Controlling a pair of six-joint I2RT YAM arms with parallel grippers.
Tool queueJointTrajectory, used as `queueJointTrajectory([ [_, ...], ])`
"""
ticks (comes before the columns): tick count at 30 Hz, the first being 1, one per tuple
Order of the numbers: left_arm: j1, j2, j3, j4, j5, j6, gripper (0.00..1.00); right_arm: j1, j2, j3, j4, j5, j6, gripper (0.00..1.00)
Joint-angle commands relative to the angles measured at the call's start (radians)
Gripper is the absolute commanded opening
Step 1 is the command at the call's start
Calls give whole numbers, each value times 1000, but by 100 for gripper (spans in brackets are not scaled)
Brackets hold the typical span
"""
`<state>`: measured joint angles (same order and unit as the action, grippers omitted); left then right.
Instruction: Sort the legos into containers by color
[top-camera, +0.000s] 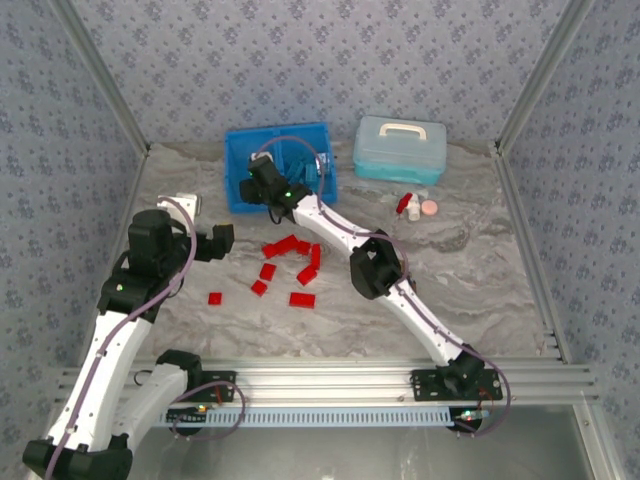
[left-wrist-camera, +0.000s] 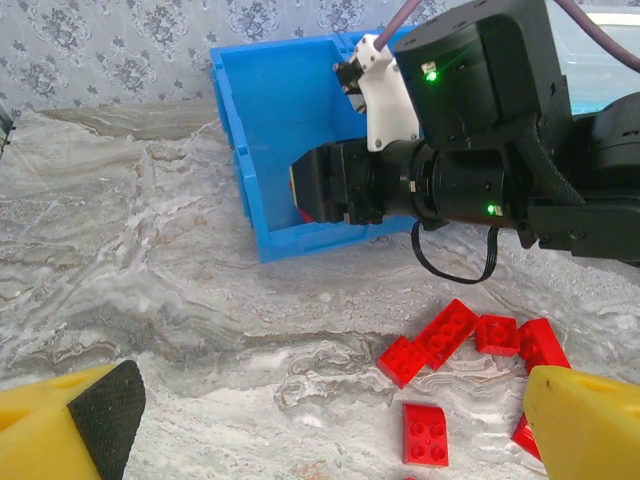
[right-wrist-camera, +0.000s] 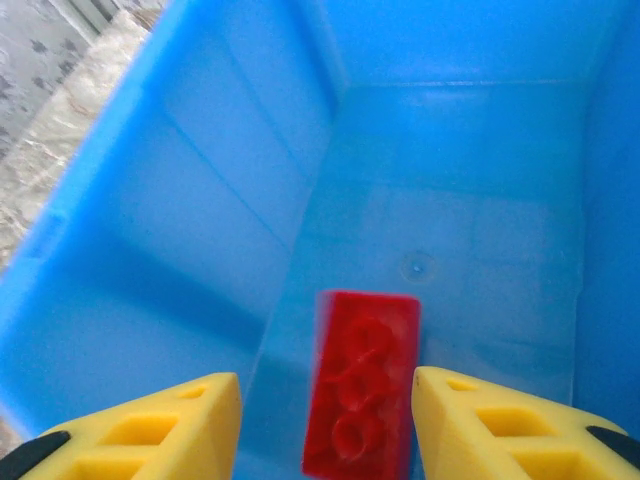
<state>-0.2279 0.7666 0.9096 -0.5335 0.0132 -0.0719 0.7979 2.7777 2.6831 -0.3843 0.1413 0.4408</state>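
Lego (right-wrist-camera: 362, 395), red studded rectangle, inside glossy blue tray (right-wrist-camera: 180, 200).

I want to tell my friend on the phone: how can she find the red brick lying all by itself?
Start at the marbled grey table, then find the scatter of small red plastic bricks in front of the bright blue plastic tray. Left of that scatter, near the left arm, one small red brick lies alone. It is the farthest left, with the widest gap around it.
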Motion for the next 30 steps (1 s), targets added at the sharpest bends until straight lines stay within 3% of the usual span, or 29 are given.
queueJointTrajectory([
  [1, 7, -2, -5, 19, 11, 2, 99, 7, -31, 47, 1, -35, 10, 52],
  [10, 7, 19, -3, 17, 17, 1, 99, 25, -257, -45, -101, -12, -39, 53],
  [17, 6, 30, -3, 17, 26, 5, 99, 34, -610, -523, -61, 80, -59, 53],
  [25, 7, 51, -2, 23, 75, 9, 99, 35, -959, -1058, -27, 133, 34, 55],
  [30, 7, 67, 1, 23, 90, 12, 99, 34, -1021, -1213, -82, 100, 130, 69],
])
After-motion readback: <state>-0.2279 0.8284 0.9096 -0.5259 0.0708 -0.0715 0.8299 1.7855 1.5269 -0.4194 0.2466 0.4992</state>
